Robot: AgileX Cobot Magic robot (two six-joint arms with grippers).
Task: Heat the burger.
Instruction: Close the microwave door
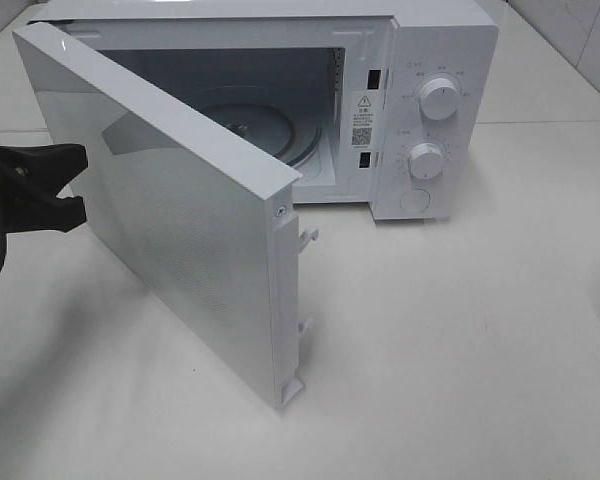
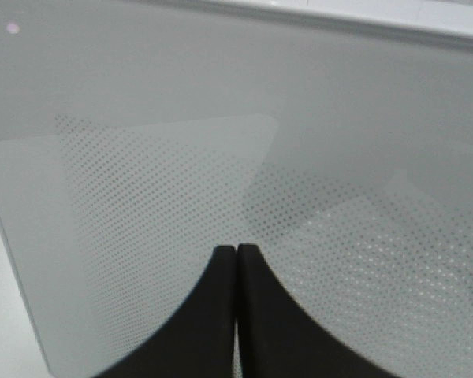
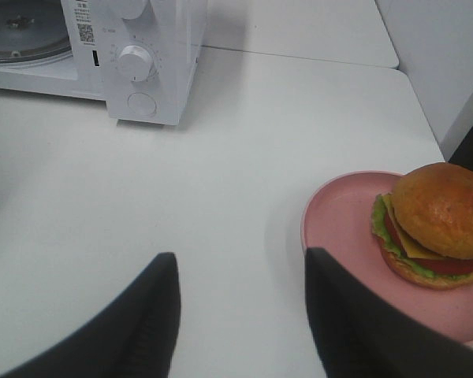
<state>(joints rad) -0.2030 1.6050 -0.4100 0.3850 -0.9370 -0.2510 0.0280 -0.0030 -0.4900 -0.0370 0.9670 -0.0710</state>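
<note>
You see the microwave [image 1: 420,90] on the white bench [image 1: 460,330] with its door [image 1: 180,240] swung wide. Your left gripper [image 1: 75,185] has its fingers [image 2: 221,315] pressed together, empty, close to the door's outer face. Your right gripper [image 3: 236,315] has its fingers parted over bare bench, grasping nothing. The burger [image 3: 433,224] sits on the pink plate [image 3: 339,220] just beside them.

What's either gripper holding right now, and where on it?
Nothing. The left gripper is shut on itself beside the microwave door. The right gripper stands open over the table, with the burger untouched on its pink plate.
</note>
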